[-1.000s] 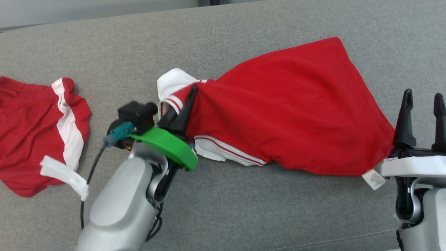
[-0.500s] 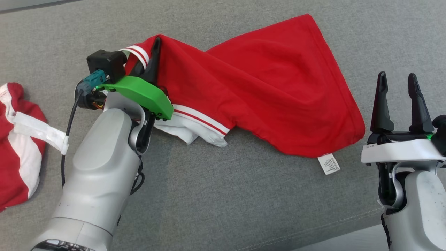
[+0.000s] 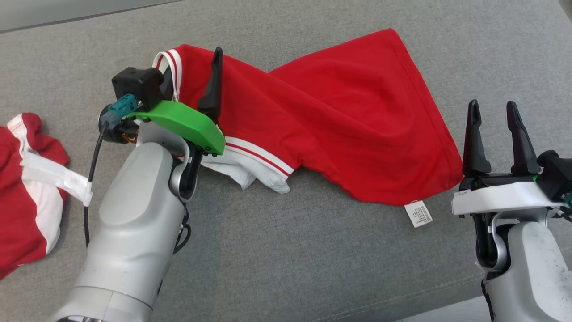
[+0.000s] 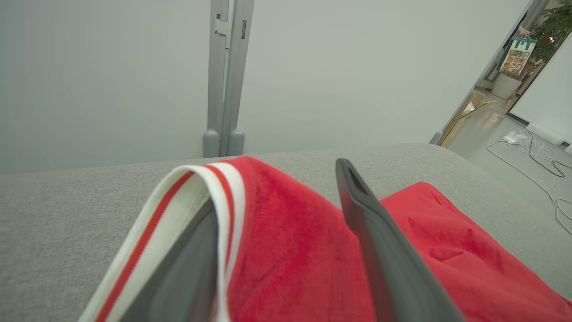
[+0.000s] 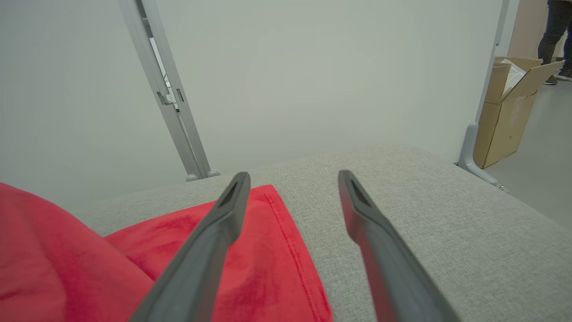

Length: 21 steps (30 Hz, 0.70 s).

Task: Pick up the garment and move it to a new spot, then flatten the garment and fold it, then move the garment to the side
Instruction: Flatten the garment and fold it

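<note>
Soft, light and limp by the look of it, the red garment (image 3: pixel 348 120) lies twisted across the upper middle of the frame, best pinched at its striped cuff (image 3: pixel 172 62), which drapes over one finger of the spread left gripper (image 3: pixel 193 71); the right gripper (image 3: pixel 494 134) stands spread and empty at lower right.

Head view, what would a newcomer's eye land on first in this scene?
The big red garment lies crumpled across the middle of the grey cushion, its white-striped trim draped over one finger of the open left gripper at its left end. Next comes the right gripper, open and empty beside the garment's right corner near a white label. A second red-and-white garment lies at the far left edge.
</note>
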Motion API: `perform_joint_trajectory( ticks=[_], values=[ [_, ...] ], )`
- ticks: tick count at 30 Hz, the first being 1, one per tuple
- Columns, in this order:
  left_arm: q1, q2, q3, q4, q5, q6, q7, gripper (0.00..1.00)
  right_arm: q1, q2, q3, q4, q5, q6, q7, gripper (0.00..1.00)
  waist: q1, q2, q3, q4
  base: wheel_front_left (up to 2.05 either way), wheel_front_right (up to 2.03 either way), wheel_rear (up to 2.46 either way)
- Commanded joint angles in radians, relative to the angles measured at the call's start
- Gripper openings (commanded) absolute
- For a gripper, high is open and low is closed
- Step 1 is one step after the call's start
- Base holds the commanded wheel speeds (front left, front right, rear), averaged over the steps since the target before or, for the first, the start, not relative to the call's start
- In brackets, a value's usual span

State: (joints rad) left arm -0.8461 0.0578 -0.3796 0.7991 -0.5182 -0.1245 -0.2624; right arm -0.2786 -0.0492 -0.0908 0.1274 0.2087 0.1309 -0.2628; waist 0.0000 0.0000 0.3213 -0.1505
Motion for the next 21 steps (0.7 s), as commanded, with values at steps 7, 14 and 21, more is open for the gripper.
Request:
perform_joint_trajectory(
  ticks=[7,14,21],
  values=[
    [0.193,0.007,0.093,-0.176,0.043,0.005,-0.003,1.0,0.039,-0.002,-0.011,0.008,-0.011,0.0,-0.003,1.0,0.0,0.0,-0.056,0.047,0.0,0.0,0.0],
    [0.434,0.002,0.133,-0.346,0.046,0.024,-0.002,1.0,0.071,-0.002,-0.026,0.01,-0.008,0.0,-0.003,1.0,0.0,0.0,-0.091,0.083,0.0,0.0,0.0],
    [0.589,-0.004,0.088,-0.426,0.001,0.077,0.024,1.0,0.08,-0.003,-0.027,0.006,-0.01,0.0,-0.003,1.0,0.0,0.0,-0.091,0.103,0.0,0.0,0.0]
  ],
)
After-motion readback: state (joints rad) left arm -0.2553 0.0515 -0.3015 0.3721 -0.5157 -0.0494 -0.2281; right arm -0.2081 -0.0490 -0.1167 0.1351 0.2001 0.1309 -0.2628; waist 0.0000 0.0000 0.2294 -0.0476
